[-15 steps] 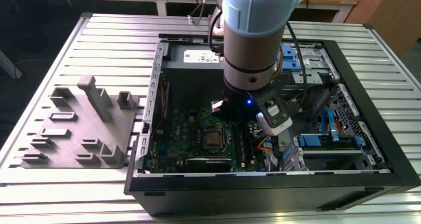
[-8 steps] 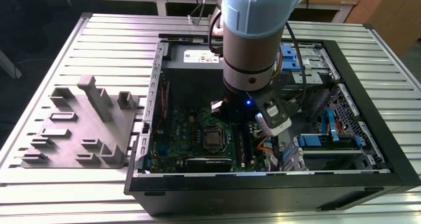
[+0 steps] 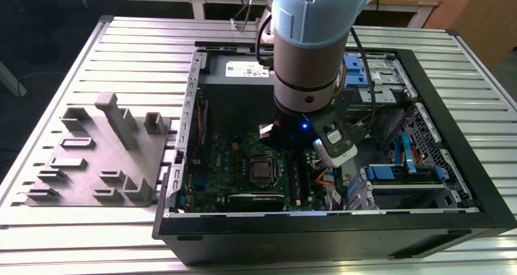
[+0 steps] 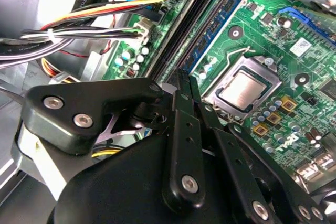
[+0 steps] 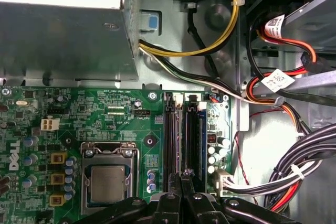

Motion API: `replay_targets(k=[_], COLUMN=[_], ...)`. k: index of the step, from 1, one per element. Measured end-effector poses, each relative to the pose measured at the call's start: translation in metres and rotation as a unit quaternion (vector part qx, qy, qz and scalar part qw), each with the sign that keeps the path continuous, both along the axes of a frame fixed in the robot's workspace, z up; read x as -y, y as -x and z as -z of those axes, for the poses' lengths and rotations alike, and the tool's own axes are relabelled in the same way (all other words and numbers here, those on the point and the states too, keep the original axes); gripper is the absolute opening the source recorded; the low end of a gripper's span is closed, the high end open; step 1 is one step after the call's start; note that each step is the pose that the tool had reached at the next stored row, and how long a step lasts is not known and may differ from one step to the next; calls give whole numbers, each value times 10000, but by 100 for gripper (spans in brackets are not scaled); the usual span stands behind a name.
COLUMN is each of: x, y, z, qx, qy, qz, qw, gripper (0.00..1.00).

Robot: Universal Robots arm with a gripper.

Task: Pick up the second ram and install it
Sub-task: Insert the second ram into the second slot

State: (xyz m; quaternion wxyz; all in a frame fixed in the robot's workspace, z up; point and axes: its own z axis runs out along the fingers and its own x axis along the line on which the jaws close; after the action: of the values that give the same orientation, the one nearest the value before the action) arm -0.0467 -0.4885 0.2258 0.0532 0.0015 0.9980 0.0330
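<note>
Motherboard [image 5: 121, 124]: green with fine pale tracing, bearing a silver processor [image 5: 107, 183], black memory slots [image 5: 170, 140] beside it, one edged in blue, and small yellow square parts [image 5: 59, 158] on the processor's far side. Past the motherboard's slot edge: cables [image 5: 231, 17] in yellow, red, orange, black and white. Over the motherboard: black gripper [image 5: 184, 174] under a pale blue and silver arm [image 3: 311, 8]. Around the motherboard: black case [image 3: 339, 226], and beyond that a plain grey tray [image 3: 97, 160] on a silver ribbed table [image 3: 121, 39].

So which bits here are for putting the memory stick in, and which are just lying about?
For the job: gripper, black memory slots, motherboard.
Just lying about: grey tray, processor, yellow cable, blue drive bay.
</note>
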Motion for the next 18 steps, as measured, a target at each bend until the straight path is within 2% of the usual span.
replay_targets(k=[18], x=[0], y=[3], z=[17], qx=[0], qy=[-10], qz=[24], qw=[10000], gripper=[8])
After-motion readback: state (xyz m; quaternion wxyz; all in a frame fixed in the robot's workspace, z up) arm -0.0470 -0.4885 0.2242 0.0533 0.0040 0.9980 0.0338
